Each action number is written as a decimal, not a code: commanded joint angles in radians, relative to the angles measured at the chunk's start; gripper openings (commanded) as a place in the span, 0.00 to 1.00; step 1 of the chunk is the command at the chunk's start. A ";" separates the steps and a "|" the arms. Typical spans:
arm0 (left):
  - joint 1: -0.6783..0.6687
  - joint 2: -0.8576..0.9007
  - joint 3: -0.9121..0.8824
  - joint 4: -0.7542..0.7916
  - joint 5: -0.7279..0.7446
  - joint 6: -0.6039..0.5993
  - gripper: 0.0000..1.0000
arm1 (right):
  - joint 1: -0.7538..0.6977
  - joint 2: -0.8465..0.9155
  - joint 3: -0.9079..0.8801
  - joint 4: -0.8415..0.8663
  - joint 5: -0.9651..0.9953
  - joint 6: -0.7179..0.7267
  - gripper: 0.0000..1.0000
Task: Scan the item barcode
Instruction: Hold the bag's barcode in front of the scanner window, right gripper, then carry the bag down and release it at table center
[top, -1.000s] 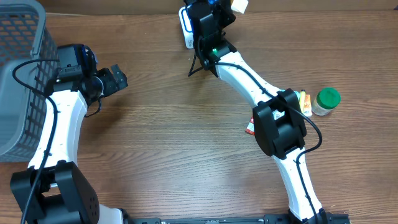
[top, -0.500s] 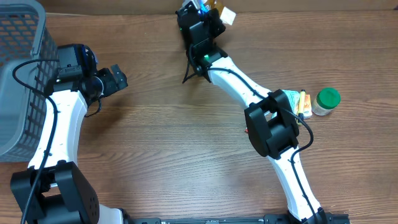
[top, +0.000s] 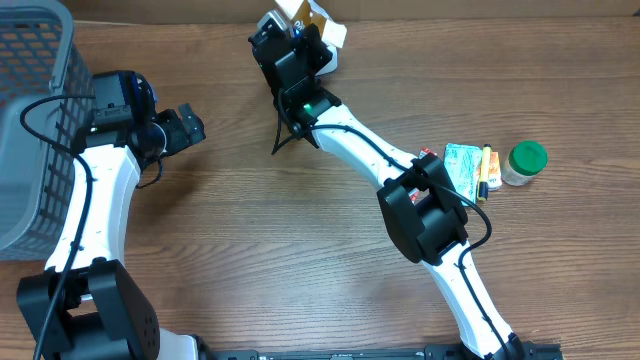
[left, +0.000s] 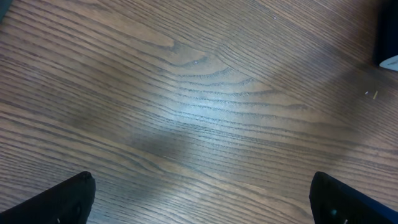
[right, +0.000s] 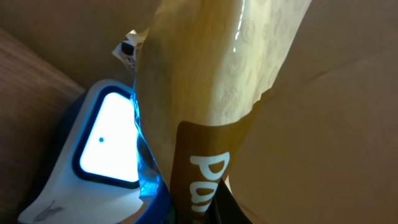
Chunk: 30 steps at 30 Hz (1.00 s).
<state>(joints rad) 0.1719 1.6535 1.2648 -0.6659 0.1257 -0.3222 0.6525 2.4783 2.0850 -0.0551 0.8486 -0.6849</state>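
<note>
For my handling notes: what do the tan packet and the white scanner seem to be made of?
Glossy tan-and-brown packet: probably plastic film, given its sharp glare and creases. White rounded scanner with glowing window: apparently smooth moulded plastic, satin finish, soft shading.

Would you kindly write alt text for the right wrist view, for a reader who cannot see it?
A glossy tan packet with a brown band and white lettering fills the centre, close to the camera. Behind it at lower left sits a white scanner, its window glowing; cardboard fills the background.
</note>
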 joint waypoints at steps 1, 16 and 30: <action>-0.002 0.003 0.005 0.000 -0.006 0.011 1.00 | 0.008 0.008 0.009 -0.030 -0.063 0.004 0.04; -0.002 0.003 0.005 0.000 -0.006 0.011 1.00 | 0.000 -0.189 0.009 -0.168 0.029 0.047 0.03; -0.002 0.003 0.005 0.000 -0.006 0.011 1.00 | -0.145 -0.331 0.009 -1.133 -0.583 0.431 0.13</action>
<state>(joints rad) 0.1719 1.6535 1.2648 -0.6655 0.1257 -0.3222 0.5556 2.1193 2.1002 -1.0950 0.5919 -0.3321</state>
